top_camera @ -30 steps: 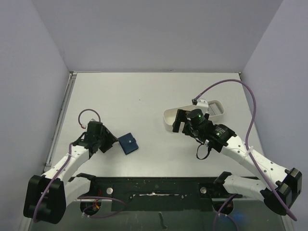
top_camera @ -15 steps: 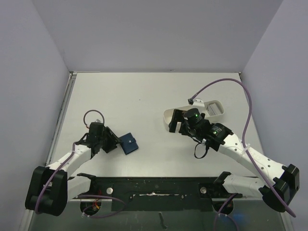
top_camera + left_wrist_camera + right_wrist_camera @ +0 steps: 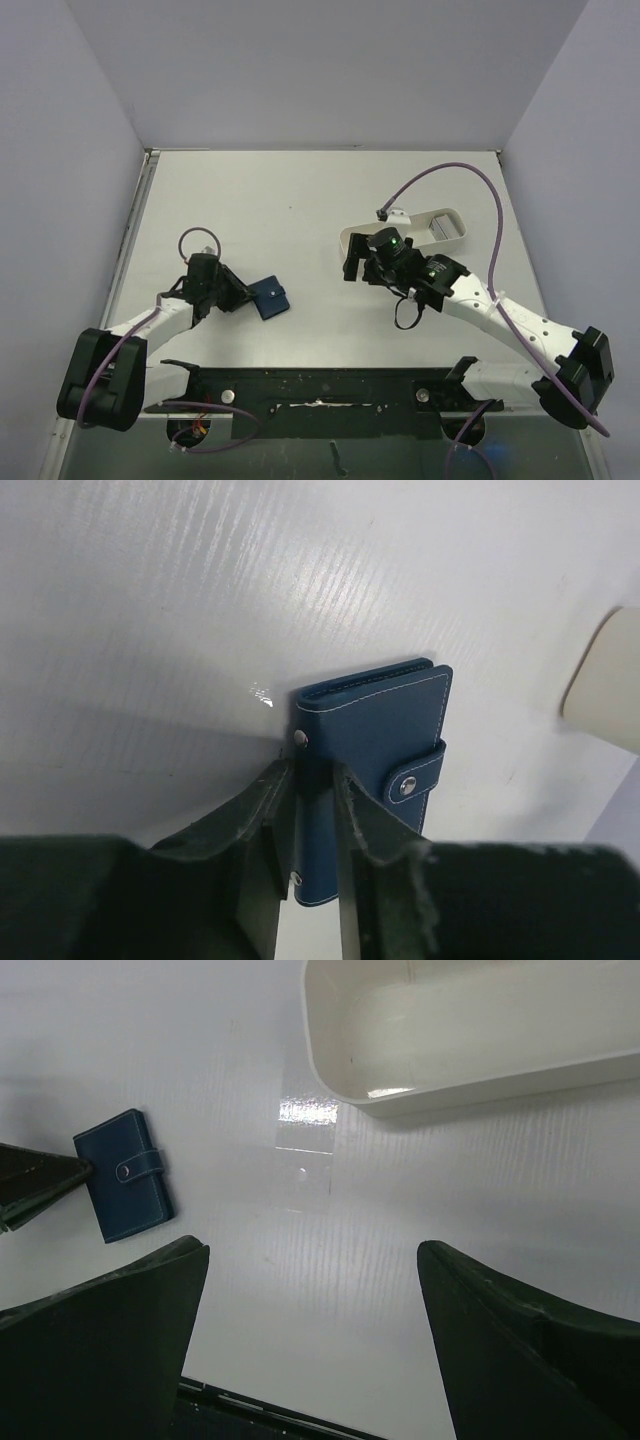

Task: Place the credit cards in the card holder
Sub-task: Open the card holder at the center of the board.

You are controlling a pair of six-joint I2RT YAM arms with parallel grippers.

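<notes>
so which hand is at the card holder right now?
The left hand: its fingers straddle one edge of the blue card holder, grip unclear. The right hand hangs wide open near the white tray, touching nothing.

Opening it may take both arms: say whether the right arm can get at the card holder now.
Probably yes: the right gripper is open, with bare table between it and the card holder; only the left gripper flanks its far edge.
</notes>
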